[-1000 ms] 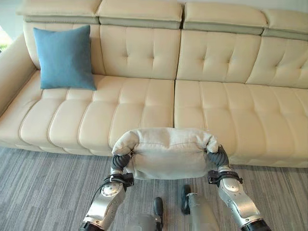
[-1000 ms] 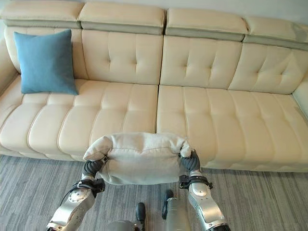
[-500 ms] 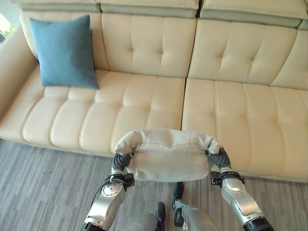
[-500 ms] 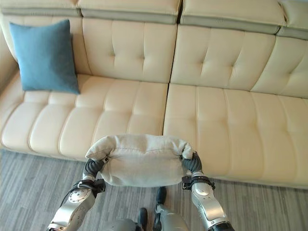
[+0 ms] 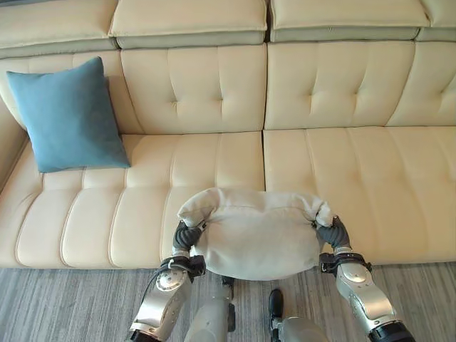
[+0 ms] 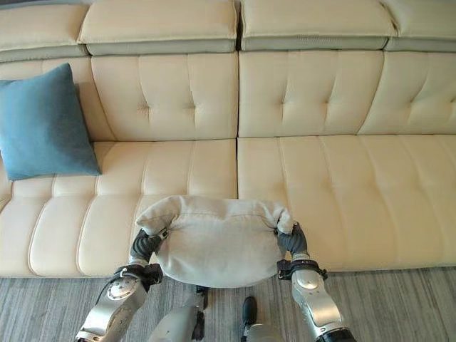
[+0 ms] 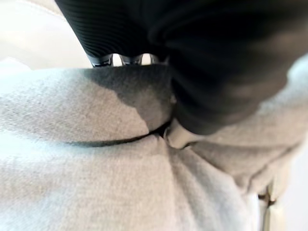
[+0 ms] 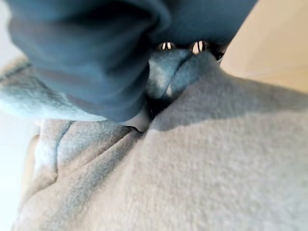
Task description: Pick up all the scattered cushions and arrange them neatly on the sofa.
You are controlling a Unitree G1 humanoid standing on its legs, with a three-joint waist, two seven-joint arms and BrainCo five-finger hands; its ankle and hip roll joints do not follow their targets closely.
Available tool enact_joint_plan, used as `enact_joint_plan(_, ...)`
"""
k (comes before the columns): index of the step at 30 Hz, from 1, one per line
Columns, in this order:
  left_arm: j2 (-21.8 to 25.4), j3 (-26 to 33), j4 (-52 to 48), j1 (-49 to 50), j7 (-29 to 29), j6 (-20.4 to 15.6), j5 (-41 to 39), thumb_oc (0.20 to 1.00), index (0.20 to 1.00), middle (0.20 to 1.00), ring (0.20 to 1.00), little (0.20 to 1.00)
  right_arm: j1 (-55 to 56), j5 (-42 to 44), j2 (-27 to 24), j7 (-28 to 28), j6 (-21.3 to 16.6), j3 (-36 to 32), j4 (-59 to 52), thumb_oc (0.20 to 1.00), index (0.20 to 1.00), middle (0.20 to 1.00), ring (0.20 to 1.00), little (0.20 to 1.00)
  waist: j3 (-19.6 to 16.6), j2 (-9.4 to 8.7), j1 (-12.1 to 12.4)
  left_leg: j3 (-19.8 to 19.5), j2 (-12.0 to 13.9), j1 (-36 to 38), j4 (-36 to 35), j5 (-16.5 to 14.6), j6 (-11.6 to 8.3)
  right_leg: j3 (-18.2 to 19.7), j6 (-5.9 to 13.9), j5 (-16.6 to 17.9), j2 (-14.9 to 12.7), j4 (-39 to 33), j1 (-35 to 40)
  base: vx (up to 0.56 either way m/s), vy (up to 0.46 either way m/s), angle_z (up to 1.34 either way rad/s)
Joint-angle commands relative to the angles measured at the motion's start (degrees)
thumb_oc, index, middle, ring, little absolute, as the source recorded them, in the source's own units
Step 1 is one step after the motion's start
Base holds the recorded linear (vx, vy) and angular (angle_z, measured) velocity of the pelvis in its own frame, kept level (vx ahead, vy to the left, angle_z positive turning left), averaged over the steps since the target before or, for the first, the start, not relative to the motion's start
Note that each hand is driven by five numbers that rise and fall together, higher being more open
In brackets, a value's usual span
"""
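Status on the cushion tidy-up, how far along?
Done: a blue cushion stands against the backrest at the left end of the sofa. In hand: a grey cushion, held out in front of the seat edge between the left hand and right hand, gripped at its two ends. Left: setting it on the seat, probably beside the blue one.

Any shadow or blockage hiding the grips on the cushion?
Left wrist view: the left robot hand has its dark cover across much of the grip and shades the grey cushion beside it. Right wrist view: the right robot hand does likewise. Eye views: sofa evenly lit, no glare.
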Motion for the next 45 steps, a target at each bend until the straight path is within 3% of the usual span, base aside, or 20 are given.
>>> enact_joint_plan(1, 0.3, 0.7, -4.4, -1.5, -0.5, -4.3, 2.3, 0.200, 0.200, 0.200, 0.200, 0.200, -1.5, -0.9, 1.2, 0.5, -3.4, -0.3, -4.7, 0.200, 0.200, 0.200, 0.200, 0.200, -3.6, -1.99, 0.5, 0.2, -0.3, 4.2, -1.3, -4.9, -0.67, -1.9, -0.43, -5.6, 2.5, 1.5, 2.2, 0.25, 0.201, -0.20)
enact_joint_plan(4, 0.9, 0.2, -4.1, -1.5, -0.7, -3.7, 2.9, 0.200, 0.200, 0.200, 0.200, 0.200, -0.9, -1.3, 2.3, 1.2, -3.1, 0.0, -4.7, 0.200, 0.200, 0.200, 0.200, 0.200, -4.6, -2.52, 0.5, 1.2, -0.6, 7.8, -1.3, -7.1, 1.47, -1.4, 0.55, -7.2, 1.1, 8.4, 1.6, 0.22, 0.216, -0.18)
enact_joint_plan(6, 1.5, 0.3, -4.0, -2.5, -0.2, -3.6, 3.3, 0.200, 0.200, 0.200, 0.200, 0.200, -1.3, -2.5, 2.8, 1.3, -2.7, 0.2, -4.5, 0.200, 0.200, 0.200, 0.200, 0.200, -3.9, -2.93, 0.3, 2.5, -0.4, 9.9, -1.3, -8.7, 3.30, -0.8, 2.88, -6.2, -0.3, 19.9, -3.5, 0.07, 0.183, -0.21)
enact_joint_plan(7, 1.5, 0.3, -4.0, -2.6, -0.2, -3.6, 3.3, 0.200, 0.200, 0.200, 0.200, 0.200, -1.3, -2.5, 2.8, 1.3, -2.7, 0.2, -4.5, 0.200, 0.200, 0.200, 0.200, 0.200, -3.9, -3.06, 0.5, 2.7, -0.6, 9.7, -1.3, -8.7, 3.36, -0.5, 2.94, -6.6, -0.5, 20.7, -4.0, 0.01, 0.161, -0.29)
enact_joint_plan(9, 2.6, 0.4, -4.1, -5.1, 1.1, -4.0, 4.3, 0.200, 0.200, 0.200, 0.200, 0.200, -3.7, -2.9, 3.7, 0.1, -2.7, 0.4, -3.9, 0.200, 0.200, 0.200, 0.200, 0.200, -2.5, -3.01, -0.2, 3.8, -0.4, 10.5, -1.3, -9.5, 4.42, 1.3, 4.51, -4.5, -1.9, 29.9, -10.3, -0.02, 0.183, -0.37)
enact_joint_plan(10, 2.6, 0.4, -4.1, -5.2, 1.1, -4.0, 4.3, 0.200, 0.200, 0.200, 0.200, 0.200, -3.7, -2.9, 3.7, 0.0, -2.7, 0.4, -3.9, 0.200, 0.200, 0.200, 0.200, 0.200, -2.5, -3.07, -0.1, 3.9, -0.4, 10.4, -1.3, -9.5, 4.42, 1.4, 4.51, -4.6, -2.0, 30.2, -10.5, 0.04, 0.141, -0.35)
enact_joint_plan(12, 2.7, 0.5, -3.5, -8.4, 2.3, -4.9, 5.3, 0.200, 0.200, 0.200, 0.200, 0.200, -6.4, -2.4, 4.4, -1.1, -2.9, 0.5, -3.6, 0.200, 0.200, 0.200, 0.200, 0.200, -2.8, -2.87, 0.6, 3.9, 0.0, 10.4, -1.3, -9.8, 3.94, 1.1, 3.22, -5.1, -1.9, 21.1, -10.3, 0.10, 0.037, -0.24)
enact_joint_plan(14, 2.6, 0.4, -3.1, -10.9, 3.5, -5.1, 5.9, 0.200, 0.200, 0.200, 0.200, 0.200, -8.9, -1.9, 4.7, -2.1, -3.3, 1.0, -4.0, 0.200, 0.200, 0.200, 0.200, 0.200, -2.6, -3.45, 1.2, 3.9, 0.0, 9.9, -1.3, -9.8, 3.56, 1.9, 3.20, -0.9, -1.6, 7.9, -10.2, 0.08, -0.060, -0.13)
enact_joint_plan(17, 2.0, 0.0, -2.3, -12.6, 5.3, -5.1, 7.1, 0.200, 0.200, 0.200, 0.200, 0.200, -10.7, -2.0, 4.8, -3.2, -3.3, 2.5, -4.0, 0.200, 0.200, 0.200, 0.200, 0.200, -3.5, -4.73, 1.7, 3.7, 0.0, 10.1, -1.3, -10.2, 3.15, 1.9, 3.48, 1.5, -1.5, 1.0, -6.9, 0.15, -0.064, 0.08)
enact_joint_plan(24, 0.3, -2.9, 2.0, -24.4, 10.8, -6.0, 7.3, 0.200, 0.200, 0.200, 0.200, 0.200, -24.2, -0.8, 4.0, -7.1, -3.8, 6.4, -0.7, 0.200, 0.200, 0.200, 0.200, 0.200, -3.2, -4.81, 1.8, 2.7, 0.6, 7.8, -1.3, -9.9, 2.29, -0.7, 2.68, 1.5, -1.1, -0.3, -6.9, 0.09, -0.083, 0.15)
enact_joint_plan(30, 2.7, -4.5, 10.0, -41.4, 18.3, -6.7, 8.0, 0.200, 0.200, 0.200, 0.200, 0.200, -39.2, -0.5, -0.8, -11.7, -2.9, 8.7, 4.3, 0.200, 0.200, 0.200, 0.200, 0.200, 0.7, -4.75, 2.0, 0.9, 0.6, 2.3, -1.3, -7.8, 1.72, -1.6, 1.64, 1.1, -0.8, 1.2, -12.2, 0.03, -0.066, 0.10)
enact_joint_plan(36, 3.6, -4.2, 16.4, -49.5, 20.3, -6.6, 6.3, 0.200, 0.200, 0.200, 0.200, 0.200, -46.1, -1.0, -4.0, -13.4, -1.5, 8.3, 9.0, 0.200, 0.200, 0.200, 0.200, 0.200, 2.1, -4.55, 1.5, 0.1, 1.0, -2.2, -1.3, -6.8, 0.76, -2.1, 1.62, 1.1, -0.7, 1.4, -16.2, 0.12, -0.054, 0.15)
enact_joint_plan(43, 2.6, -4.6, 17.1, -49.9, 19.9, -6.0, 6.8, 0.200, 0.200, 0.200, 0.200, 0.200, -48.6, -0.9, -5.5, -14.4, -1.4, 7.4, 13.0, 0.200, 0.200, 0.200, 0.200, 0.200, 3.1, -4.36, 1.5, -0.1, 1.0, -3.0, -1.3, -7.1, 0.48, -2.1, 1.58, 0.7, -0.7, 1.5, -17.2, 0.07, -0.016, 0.06)
enact_joint_plan(45, 2.8, -5.8, 20.1, -52.2, 20.2, -5.8, 6.2, 0.200, 0.200, 0.200, 0.200, 0.200, -52.2, 0.1, -6.6, -14.4, -1.3, 8.8, 18.7, 0.200, 0.200, 0.200, 0.200, 0.200, 3.5, -4.65, 1.6, -0.1, 1.0, -3.2, -1.3, -7.2, 0.30, -2.1, 1.68, 1.0, -0.5, 1.2, -17.4, 0.03, -0.025, 0.00)
